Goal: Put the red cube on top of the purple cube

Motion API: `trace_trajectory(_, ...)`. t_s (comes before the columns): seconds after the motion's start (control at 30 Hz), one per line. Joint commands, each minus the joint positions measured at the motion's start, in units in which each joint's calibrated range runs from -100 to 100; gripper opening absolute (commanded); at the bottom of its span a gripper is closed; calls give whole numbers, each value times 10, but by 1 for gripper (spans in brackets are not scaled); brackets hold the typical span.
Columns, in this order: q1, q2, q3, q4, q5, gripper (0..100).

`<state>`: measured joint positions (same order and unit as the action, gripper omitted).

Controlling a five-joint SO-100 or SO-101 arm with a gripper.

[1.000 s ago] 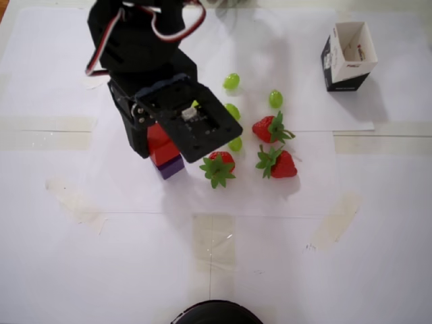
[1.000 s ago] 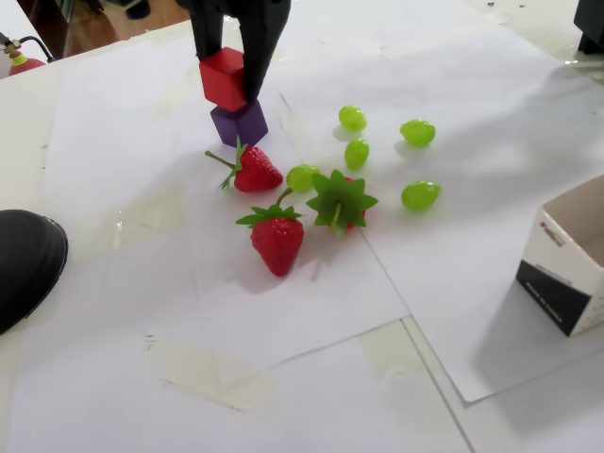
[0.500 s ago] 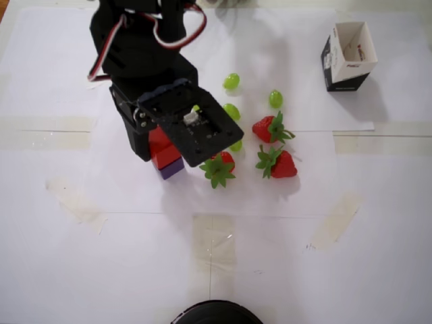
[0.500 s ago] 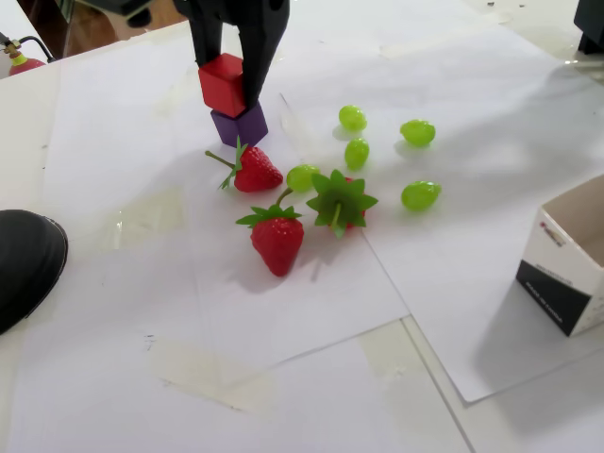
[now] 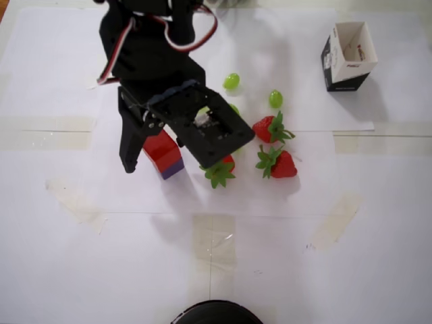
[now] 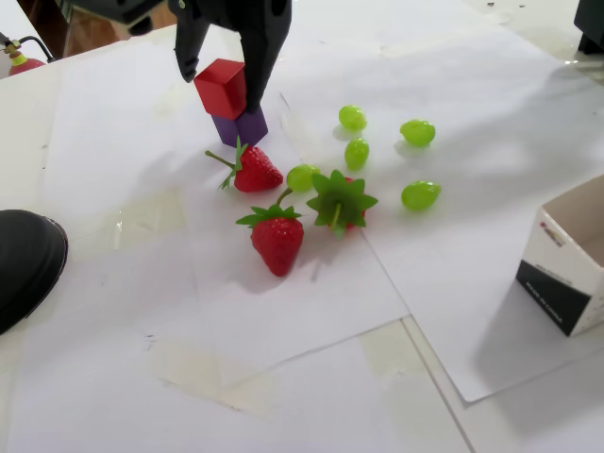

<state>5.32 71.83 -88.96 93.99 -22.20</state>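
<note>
No legible text anywhere; carton box (image 5: 347,55) bears small print, too blurred to read.

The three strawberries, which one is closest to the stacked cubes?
The strawberry just below the purple cube in the fixed view, its stem pointing left; the other two lie farther toward the grapes.

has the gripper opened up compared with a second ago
Yes. In the fixed view, the gripper has spread; its left finger now stands clear of the red cube.

red cube (image 6: 221,87): bright, matte, resting atop purple cube | purple cube (image 6: 243,125): dark, on white paper
</note>
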Motion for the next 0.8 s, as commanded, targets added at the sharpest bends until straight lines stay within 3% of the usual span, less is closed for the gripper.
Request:
trace_trajectory(0.0, -1, -8, -36, 21, -4, 40)
trace_trajectory(0.3, 0, -12, -31, 45, -16, 45)
trace_trajectory(0.77, -12, -92, 22, 50, -32, 42)
